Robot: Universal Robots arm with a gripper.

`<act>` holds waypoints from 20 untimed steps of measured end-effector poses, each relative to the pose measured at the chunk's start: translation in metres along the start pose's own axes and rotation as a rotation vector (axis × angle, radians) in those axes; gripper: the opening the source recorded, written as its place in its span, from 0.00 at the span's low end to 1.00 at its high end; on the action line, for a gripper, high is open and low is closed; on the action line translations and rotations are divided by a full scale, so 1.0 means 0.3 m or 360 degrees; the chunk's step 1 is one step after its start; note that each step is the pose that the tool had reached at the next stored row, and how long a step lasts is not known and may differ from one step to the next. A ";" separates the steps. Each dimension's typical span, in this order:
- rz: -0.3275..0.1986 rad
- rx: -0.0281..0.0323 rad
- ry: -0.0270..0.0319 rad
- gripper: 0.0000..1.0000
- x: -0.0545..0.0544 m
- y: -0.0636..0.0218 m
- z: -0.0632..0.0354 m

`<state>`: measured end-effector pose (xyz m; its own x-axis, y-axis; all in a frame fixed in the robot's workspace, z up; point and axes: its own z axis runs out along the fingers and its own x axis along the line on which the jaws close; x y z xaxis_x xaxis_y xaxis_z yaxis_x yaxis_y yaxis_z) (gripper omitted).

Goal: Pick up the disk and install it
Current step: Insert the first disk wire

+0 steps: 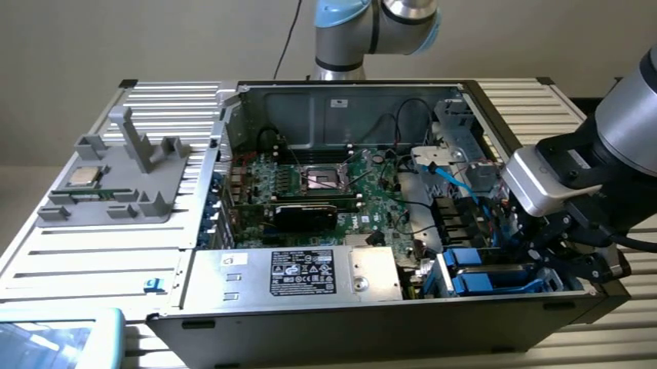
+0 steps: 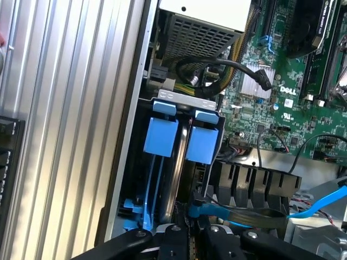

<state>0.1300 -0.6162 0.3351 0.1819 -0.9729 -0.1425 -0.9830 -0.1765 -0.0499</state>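
The disk stands on edge in the drive bay at the case's front corner, on the exterior view's right. Only its thin grey edge shows, between bright blue frame tabs. In the exterior view the disk's blue frame sits low in the bay. My gripper hangs right over that bay. In the wrist view my gripper has its black fingers drawn close together at the disk's near end. I cannot tell whether they pinch it or just touch it.
The open computer case lies on a slatted metal table. Inside are the motherboard, a silver box with a black label and a blue cable. A grey fixture holds a square chip. A second arm stands behind.
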 end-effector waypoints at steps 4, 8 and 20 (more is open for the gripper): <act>0.0000 -0.00006 -0.00006 0.16 0.000 0.000 0.000; -0.0003 -0.00011 -0.00001 0.16 -0.005 -0.001 -0.023; -0.0011 -0.00301 0.01514 0.16 -0.077 -0.015 -0.052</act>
<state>0.1299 -0.5952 0.3540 0.1865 -0.9813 -0.0477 -0.9822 -0.1851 -0.0318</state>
